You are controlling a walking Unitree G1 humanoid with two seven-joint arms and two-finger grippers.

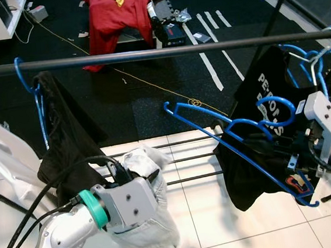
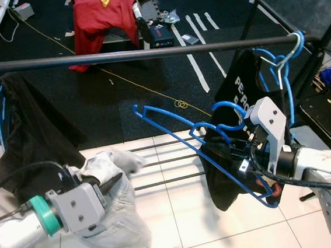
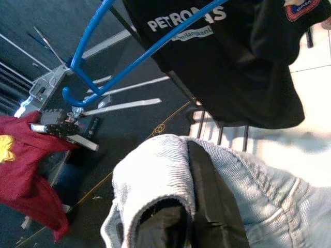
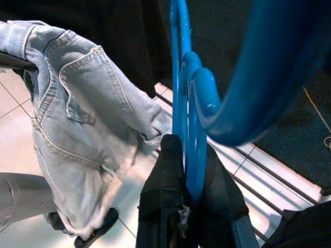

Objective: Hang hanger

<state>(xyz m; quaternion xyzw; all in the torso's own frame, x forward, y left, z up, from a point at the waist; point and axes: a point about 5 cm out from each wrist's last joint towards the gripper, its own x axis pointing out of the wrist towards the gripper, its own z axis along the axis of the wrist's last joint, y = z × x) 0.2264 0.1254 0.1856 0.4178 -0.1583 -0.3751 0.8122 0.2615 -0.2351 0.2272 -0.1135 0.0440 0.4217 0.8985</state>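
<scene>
A bare blue hanger is tilted in front of me, below the black rail. My right gripper is shut on its upper part, and its hook curls upward near a black printed T-shirt. That shirt hangs from another blue hanger at the rail's right end. My left gripper is low on the left and shut on a pair of light-blue jeans, which droop from its fingers. The jeans hang to the left of the held hanger, apart from it.
A dark garment hangs on a blue hanger at the rail's left end. The rack's base bars cross the white tiles. Beyond lie black carpet, a red garment, cables and small clutter. White furniture stands at the left.
</scene>
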